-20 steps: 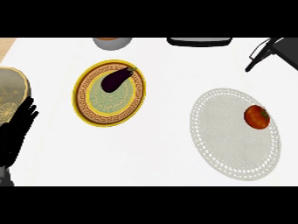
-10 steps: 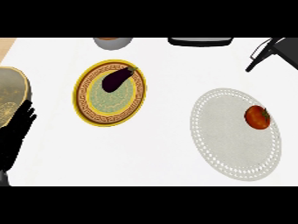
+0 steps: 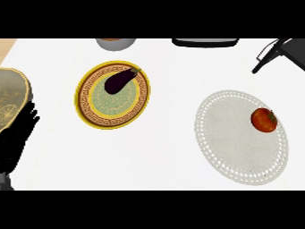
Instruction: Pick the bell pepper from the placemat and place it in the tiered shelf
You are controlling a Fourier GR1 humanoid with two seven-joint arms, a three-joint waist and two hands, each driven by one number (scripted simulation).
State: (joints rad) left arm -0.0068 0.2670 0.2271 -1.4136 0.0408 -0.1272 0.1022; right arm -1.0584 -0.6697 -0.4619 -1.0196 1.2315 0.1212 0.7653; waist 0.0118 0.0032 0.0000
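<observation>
One red-orange bell pepper [image 3: 264, 120] lies on the pale, oval, lace-edged placemat [image 3: 237, 147], close to the mat's right edge and a little toward its far end. Nothing touches the pepper. The placemat sits on the right half of the white desk [image 3: 168, 156].

Left of the mat, well apart from it, is a round plate with a yellow rim and a patterned brown band [image 3: 87, 105]; a dark purple eggplant [image 3: 120, 81] rests on its far part, tilted with its stem pointing to the far right. At the far edge of the desk a grey bowl [image 3: 115, 43] is partly cut off by the view, and to its right a dark, flat, rounded object [image 3: 205, 42] is also only partly visible. In the far right corner stands the dark frame of the tiered shelf [image 3: 293, 56], only partly in view.

At the left edge a large dull-gold round dish [image 3: 3, 100] sits partly over the desk's edge. Just near of it the robot's black left hand [image 3: 9, 138] shows at the lower left, its fingers [image 3: 28, 117] straight and pointing up toward the far side, holding nothing. At the right edge only a tiny dark sliver shows; whether it is the right hand cannot be told.
</observation>
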